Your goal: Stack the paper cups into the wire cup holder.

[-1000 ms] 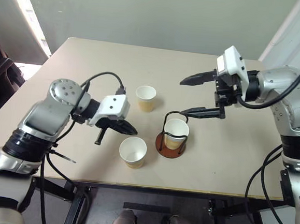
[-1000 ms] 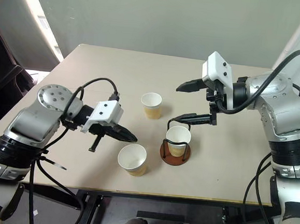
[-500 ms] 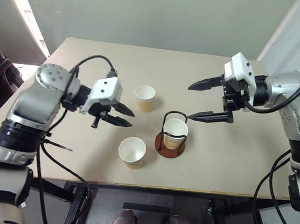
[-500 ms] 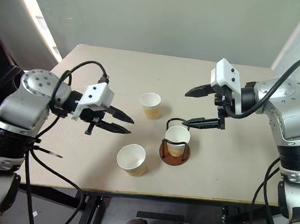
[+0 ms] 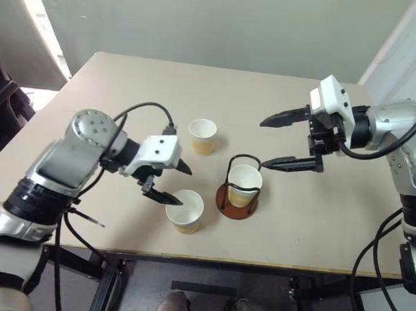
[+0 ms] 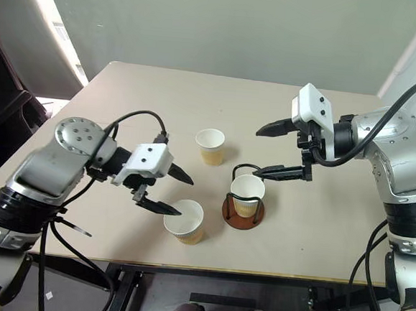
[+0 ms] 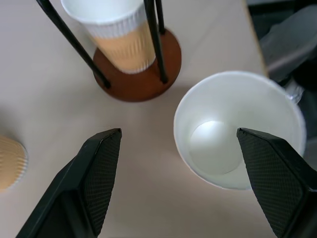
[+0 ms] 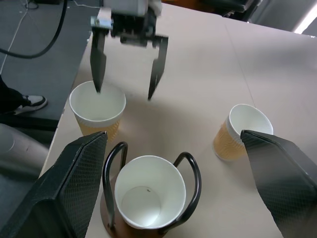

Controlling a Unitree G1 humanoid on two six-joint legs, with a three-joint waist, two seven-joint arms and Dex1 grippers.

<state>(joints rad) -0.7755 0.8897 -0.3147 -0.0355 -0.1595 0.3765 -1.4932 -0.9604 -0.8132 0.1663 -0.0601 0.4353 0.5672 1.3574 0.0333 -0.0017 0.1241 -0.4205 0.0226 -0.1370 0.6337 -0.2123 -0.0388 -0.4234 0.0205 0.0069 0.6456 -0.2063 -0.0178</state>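
1. Three small tan-walled paper cups: one sits inside the black wire cup holder (image 5: 238,189) with its reddish-brown base; the near cup (image 5: 184,210) and far cup (image 5: 202,135) stand loose on the beige worktop (image 5: 318,222).
2. My left tool (image 5: 178,183) hangs wide open at the near cup's rim, one finger over its mouth; closing off-centre could crush or tip it.
3. My right tool (image 5: 276,141), wide and empty, hovers near the holder and could snag its loops.
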